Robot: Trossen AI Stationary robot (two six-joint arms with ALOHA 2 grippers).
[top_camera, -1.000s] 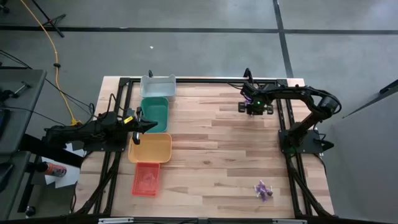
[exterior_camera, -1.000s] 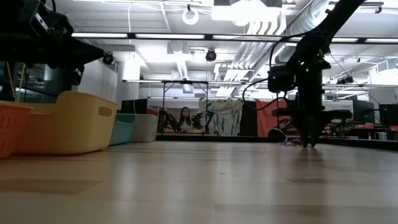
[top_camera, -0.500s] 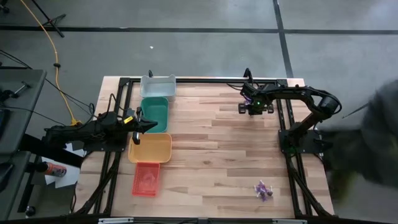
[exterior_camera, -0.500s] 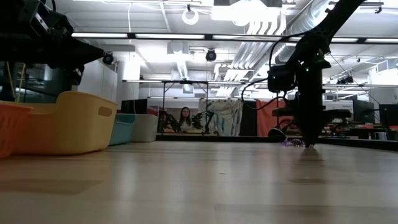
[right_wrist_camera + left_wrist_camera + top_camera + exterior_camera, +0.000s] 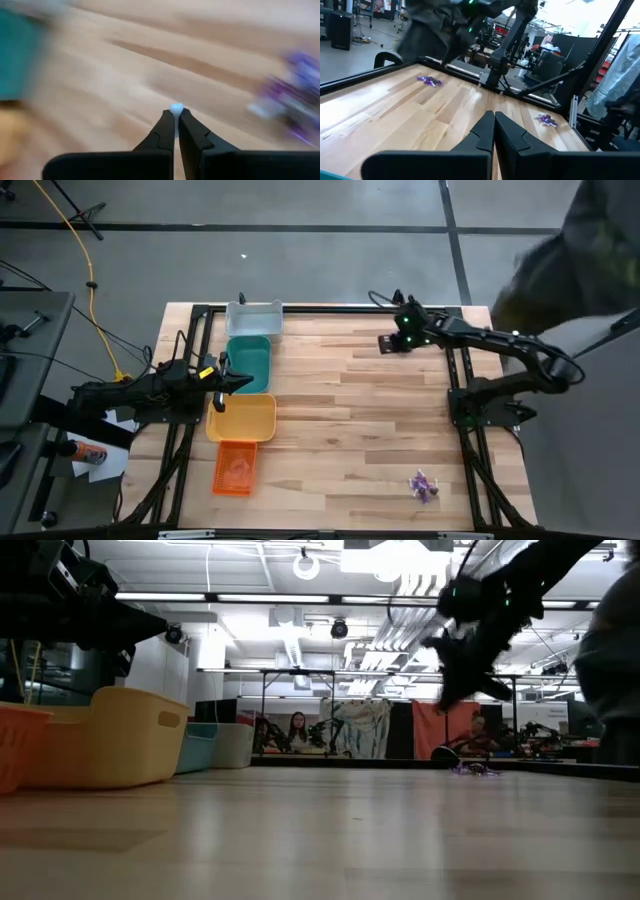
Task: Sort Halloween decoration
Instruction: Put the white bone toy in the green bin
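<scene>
A tiny whitish trinket (image 5: 175, 108) sits pinched at the very tips of the right gripper (image 5: 175, 116), whose two dark fingers are pressed together on it. In the high view that right gripper (image 5: 385, 342) hangs above the table at about one o'clock from the table's middle, lifted clear of the wood (image 5: 350, 420); the low view shows it raised well above the surface (image 5: 450, 690).

A small heap of purple trinkets (image 5: 424, 485) lies on the table near five o'clock, well apart from everything else. The left wrist view shows two such purple clusters on the boards, one farther off (image 5: 429, 80) and one nearer the frame's edge (image 5: 546, 119).

The left gripper (image 5: 243, 380) rests at nine o'clock, its fingers fully together and empty (image 5: 493, 131), just beside the teal tray (image 5: 249, 363). Along that side the trays run in a row: grey tray (image 5: 254, 318) at eleven o'clock, then teal, yellow tray (image 5: 241, 418), and orange tray (image 5: 234, 468) toward seven o'clock.

A person sits in the room beyond the table (image 5: 297, 730).
</scene>
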